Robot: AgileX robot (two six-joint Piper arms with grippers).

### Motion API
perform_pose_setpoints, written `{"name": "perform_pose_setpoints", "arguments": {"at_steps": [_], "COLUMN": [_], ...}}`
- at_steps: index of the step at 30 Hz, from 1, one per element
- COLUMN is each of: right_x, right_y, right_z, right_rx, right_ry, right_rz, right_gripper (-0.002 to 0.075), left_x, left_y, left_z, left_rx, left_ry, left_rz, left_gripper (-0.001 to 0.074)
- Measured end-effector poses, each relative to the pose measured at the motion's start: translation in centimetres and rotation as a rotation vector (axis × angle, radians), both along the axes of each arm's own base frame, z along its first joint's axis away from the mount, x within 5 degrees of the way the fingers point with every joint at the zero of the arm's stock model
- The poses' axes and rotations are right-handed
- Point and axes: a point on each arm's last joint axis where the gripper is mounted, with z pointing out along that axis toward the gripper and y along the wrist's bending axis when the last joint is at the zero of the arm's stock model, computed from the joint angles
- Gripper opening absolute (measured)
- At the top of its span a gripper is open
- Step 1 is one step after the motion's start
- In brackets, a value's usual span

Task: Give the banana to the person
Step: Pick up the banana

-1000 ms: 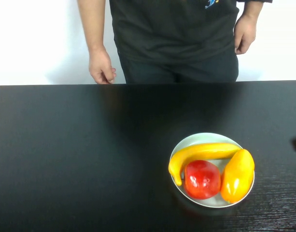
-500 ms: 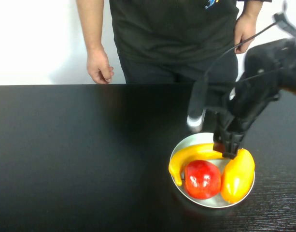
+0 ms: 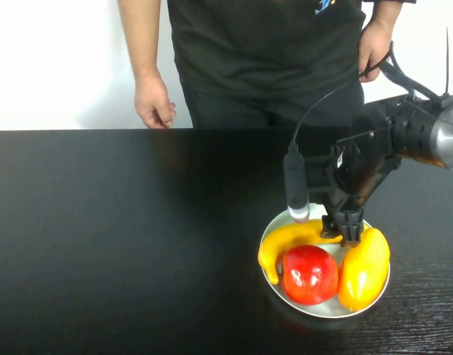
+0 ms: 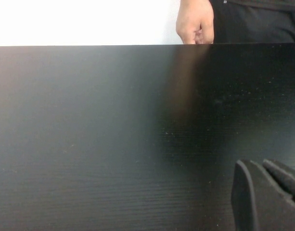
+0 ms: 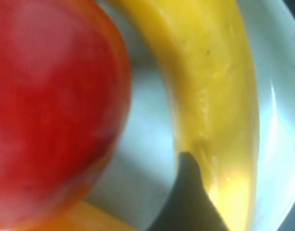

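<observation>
The banana [image 3: 296, 238] lies curved along the far side of the white plate [image 3: 315, 211], and runs down the right of centre in the right wrist view [image 5: 210, 72]. My right gripper [image 3: 349, 235] is down on the banana's right end, open, with one dark finger [image 5: 190, 192] against the banana's side and the other out of view. The person [image 3: 263, 52] stands behind the table with both hands hanging, one [image 3: 154, 100] near the far edge. My left gripper [image 4: 265, 192] is shut and empty low over bare table; it is out of the high view.
A red apple [image 3: 310, 274] and a plump yellow-orange fruit [image 3: 363, 268] share the plate, close beside the banana. The black table [image 3: 123, 244] stretches to the left and to the far edge. A white wall is behind the person.
My right arm came in from the right and dropped to the plate; its gripper now sits lower on the banana's right end. The fruit has not moved.
</observation>
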Motion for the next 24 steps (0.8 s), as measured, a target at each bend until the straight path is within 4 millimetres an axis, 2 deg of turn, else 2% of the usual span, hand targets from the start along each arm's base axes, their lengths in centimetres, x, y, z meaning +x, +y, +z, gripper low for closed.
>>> {"name": "perform_pose_setpoints", "arguments": {"at_steps": [11, 17, 24], "right_x": [2.0, 2.1, 2.2], "right_y": [0.0, 0.1, 0.4], "right_z": [-2.4, -2.5, -2.5], "right_rx": [-0.012, 0.007, 0.039], "right_ry": [-0.027, -0.026, -0.024], "right_rz": [0.033, 0.015, -0.011], "right_gripper": [0.0416, 0.041, 0.0279], "left_x": [0.0, 0.0, 0.0], "left_y": [0.0, 0.0, 0.0], "left_z": [0.0, 0.0, 0.0], "left_rx": [0.0, 0.0, 0.0], "left_ry": [0.0, 0.0, 0.0], "left_rz": [0.0, 0.0, 0.0], "left_gripper": [-0.0004, -0.0004, -0.0004]}}
